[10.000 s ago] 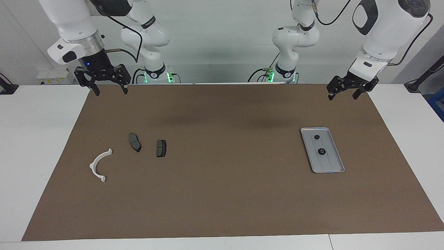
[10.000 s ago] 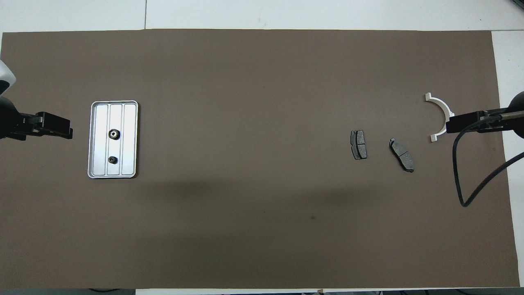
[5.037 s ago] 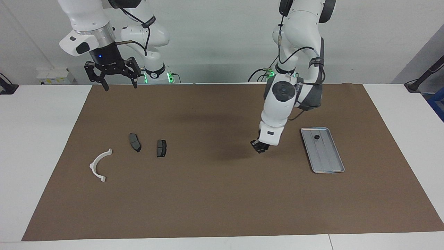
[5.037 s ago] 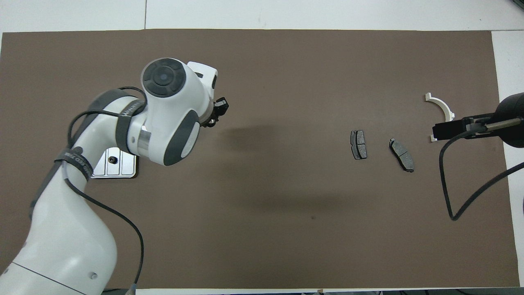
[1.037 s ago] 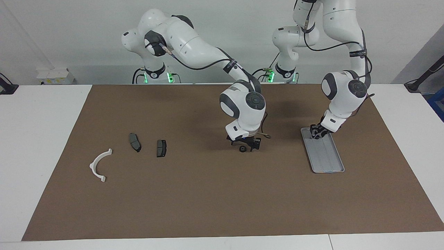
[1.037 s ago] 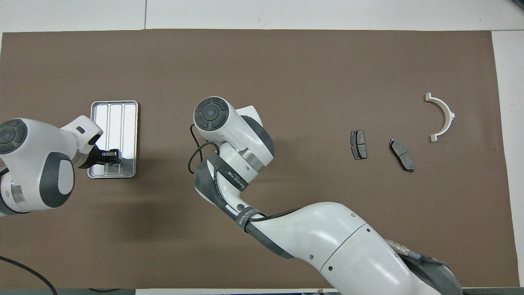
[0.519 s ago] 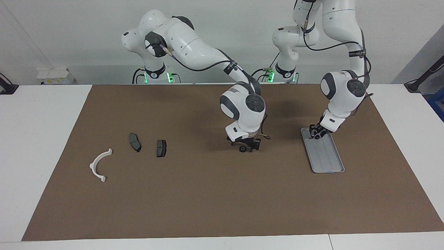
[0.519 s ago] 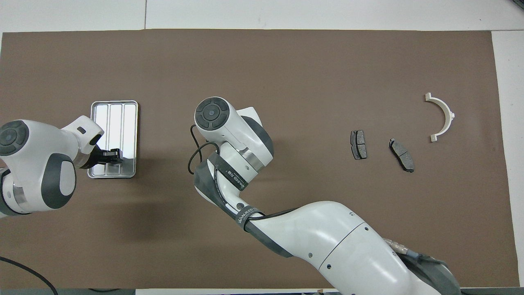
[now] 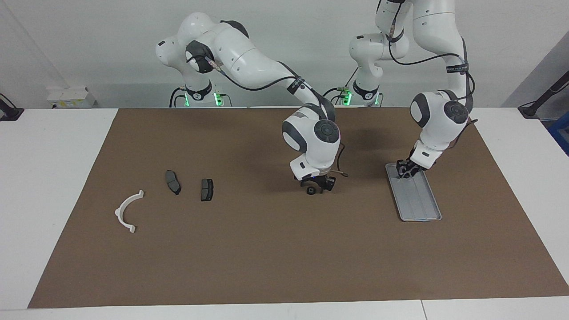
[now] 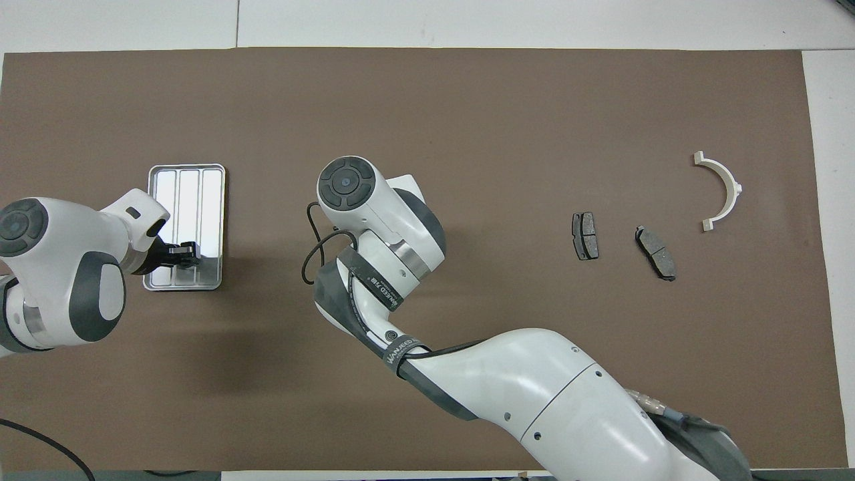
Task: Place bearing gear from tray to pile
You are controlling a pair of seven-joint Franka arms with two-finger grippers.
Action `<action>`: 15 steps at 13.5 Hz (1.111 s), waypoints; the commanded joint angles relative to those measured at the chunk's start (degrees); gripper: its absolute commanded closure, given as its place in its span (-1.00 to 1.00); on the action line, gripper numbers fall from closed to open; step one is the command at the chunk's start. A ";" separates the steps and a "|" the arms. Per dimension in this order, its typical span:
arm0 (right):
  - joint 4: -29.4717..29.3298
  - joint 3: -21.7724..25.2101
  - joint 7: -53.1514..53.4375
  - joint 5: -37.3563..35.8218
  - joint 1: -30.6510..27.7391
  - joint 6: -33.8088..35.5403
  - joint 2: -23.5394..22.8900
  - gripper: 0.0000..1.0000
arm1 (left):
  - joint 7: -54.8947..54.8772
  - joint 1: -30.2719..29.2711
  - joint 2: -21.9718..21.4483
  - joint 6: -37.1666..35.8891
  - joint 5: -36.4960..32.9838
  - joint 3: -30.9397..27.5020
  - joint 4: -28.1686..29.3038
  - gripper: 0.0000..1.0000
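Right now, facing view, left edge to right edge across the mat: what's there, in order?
White half-ring bracket → brake pad → second brake pad → right gripper with a small dark gear at its tips → left gripper down at the tray → tray.

Glossy white arms, grey joint caps, black cables, seemingly black pincers.

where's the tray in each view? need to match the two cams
Facing view: the tray lies at the picture's right, toward the left arm's end of the table, with the left pincer at its end nearer the robots.
Overhead view: the tray lies at the picture's left, with the left pincer over its lower end.
Shared landmark: the white half-ring bracket at the mat's other end.
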State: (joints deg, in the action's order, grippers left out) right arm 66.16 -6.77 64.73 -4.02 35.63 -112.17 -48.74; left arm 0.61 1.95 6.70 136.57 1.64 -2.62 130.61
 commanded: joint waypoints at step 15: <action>-2.43 0.53 -8.28 -0.38 -3.80 6.86 3.90 1.00 | 0.36 -0.02 -1.34 3.52 0.82 0.07 3.16 0.83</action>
State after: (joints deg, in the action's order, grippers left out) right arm 64.85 -5.81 61.51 -4.12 34.64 -109.38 -48.04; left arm 0.72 1.96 6.53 138.14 1.85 -2.47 131.61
